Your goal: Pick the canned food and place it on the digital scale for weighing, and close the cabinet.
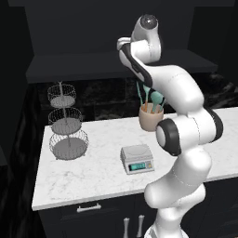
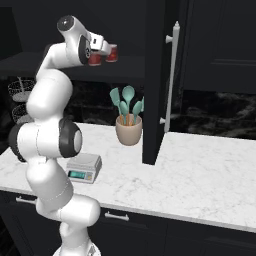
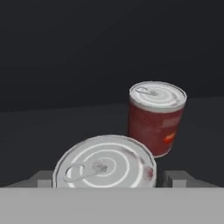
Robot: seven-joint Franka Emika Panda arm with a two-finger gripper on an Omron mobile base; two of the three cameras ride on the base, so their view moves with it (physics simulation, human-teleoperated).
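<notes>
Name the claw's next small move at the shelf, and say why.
Probably finish closing on the near can. In the hand view its grey lid sits between the claw fingertips, one on each side, with a slight gap visible on the right. A second can stands apart behind it, so squeezing should not disturb it. Lifting can come after.

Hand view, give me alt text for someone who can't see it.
A tin with a grey ring-pull top sits close up between the gripper's two fingertips, which flank it on either side. A second red tin with an orange label patch stands upright just behind it to the right, on a dark shelf.
</notes>
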